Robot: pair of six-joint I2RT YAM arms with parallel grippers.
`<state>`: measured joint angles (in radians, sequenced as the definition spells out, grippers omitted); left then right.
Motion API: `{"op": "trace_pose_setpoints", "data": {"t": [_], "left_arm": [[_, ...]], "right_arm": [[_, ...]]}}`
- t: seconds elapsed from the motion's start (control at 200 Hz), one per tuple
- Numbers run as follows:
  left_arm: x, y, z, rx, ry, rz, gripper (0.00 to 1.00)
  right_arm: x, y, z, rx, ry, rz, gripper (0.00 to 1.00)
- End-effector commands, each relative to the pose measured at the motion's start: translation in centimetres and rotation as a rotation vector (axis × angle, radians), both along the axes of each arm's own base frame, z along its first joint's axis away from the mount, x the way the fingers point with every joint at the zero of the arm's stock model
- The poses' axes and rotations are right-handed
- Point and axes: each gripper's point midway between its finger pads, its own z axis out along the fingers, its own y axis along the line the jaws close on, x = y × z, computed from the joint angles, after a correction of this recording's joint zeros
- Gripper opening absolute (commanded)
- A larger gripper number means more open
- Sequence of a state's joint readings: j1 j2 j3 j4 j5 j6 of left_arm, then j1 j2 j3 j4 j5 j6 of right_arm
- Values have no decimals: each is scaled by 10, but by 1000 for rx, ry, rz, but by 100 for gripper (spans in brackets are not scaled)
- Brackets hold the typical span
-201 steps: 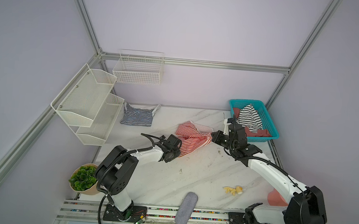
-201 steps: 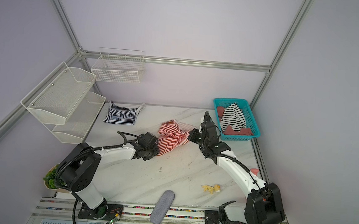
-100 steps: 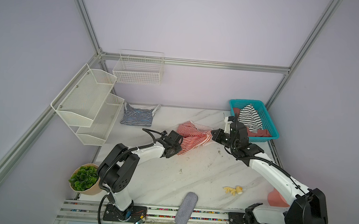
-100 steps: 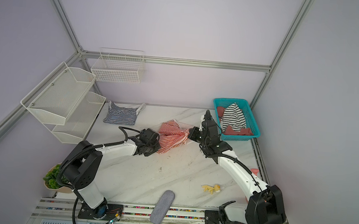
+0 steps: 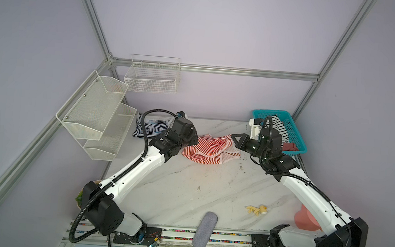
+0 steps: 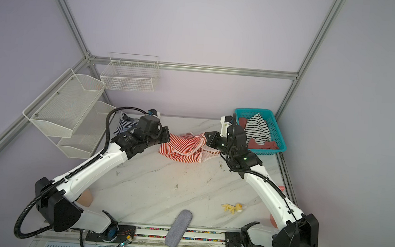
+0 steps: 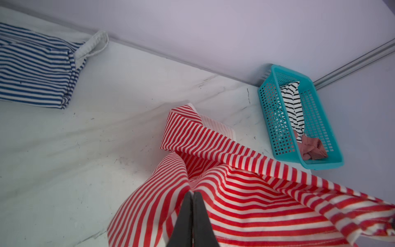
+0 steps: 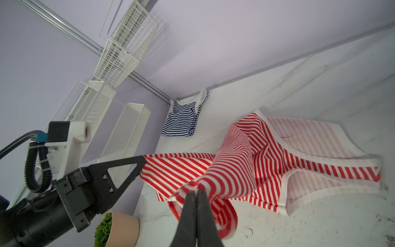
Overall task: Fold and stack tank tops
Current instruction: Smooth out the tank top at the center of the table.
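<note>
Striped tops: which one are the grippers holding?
The red-and-white top, pinched by left gripper and right gripper. The navy top lies folded at the back; the black-and-white one sits in the basket.

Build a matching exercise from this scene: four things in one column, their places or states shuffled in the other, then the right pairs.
1. red-and-white tank top
2. navy-and-white tank top
3. teal basket
4. grey felt case

A. lies across the front edge of the table
B. folded, back left
C. pinched by the left gripper and the right gripper
D. holds a black-and-white striped garment

Pairs: 1-C, 2-B, 3-D, 4-A.
</note>
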<state>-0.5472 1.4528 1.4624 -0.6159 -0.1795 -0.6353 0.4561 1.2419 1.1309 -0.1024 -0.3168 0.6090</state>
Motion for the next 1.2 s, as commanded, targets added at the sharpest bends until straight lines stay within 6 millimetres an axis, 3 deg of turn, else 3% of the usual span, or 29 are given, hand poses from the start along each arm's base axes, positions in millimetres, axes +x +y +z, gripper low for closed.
{"op": "trace_pose_setpoints", "data": {"t": [0.0,0.08,0.15,0.425,0.52,0.615,0.7,0.755,0.77,0.985,1.105,1.195], "left_arm": [[-3,-8,31,126,-15,-155,0],[-5,-21,13,153,48,-242,0],[-5,-31,-17,178,124,-303,0],[-2,-57,-167,278,492,-433,0],[4,-70,-200,268,564,-464,0],[13,-82,-219,249,600,-480,0],[24,-85,-220,253,604,-465,15],[33,-84,-210,262,583,-440,30],[35,-84,-207,265,574,-434,33],[51,-55,-131,270,410,-289,68],[38,-34,-101,281,361,-221,75],[16,-23,-96,283,359,-189,65]], "right_arm": [[-15,-1,26,31,-40,42,0],[-20,-1,19,27,-19,51,0],[-22,-2,6,20,6,53,0],[-4,-9,-62,-84,118,-2,0],[12,-25,-75,-122,129,-63,0],[30,-47,-82,-146,134,-128,0],[46,-64,-87,-166,143,-177,0],[54,-73,-85,-166,138,-199,0],[58,-74,-93,-174,155,-200,0],[80,-75,-115,-186,194,-183,0],[87,-74,-126,-190,213,-179,0],[91,-74,-130,-193,221,-181,0]]}}
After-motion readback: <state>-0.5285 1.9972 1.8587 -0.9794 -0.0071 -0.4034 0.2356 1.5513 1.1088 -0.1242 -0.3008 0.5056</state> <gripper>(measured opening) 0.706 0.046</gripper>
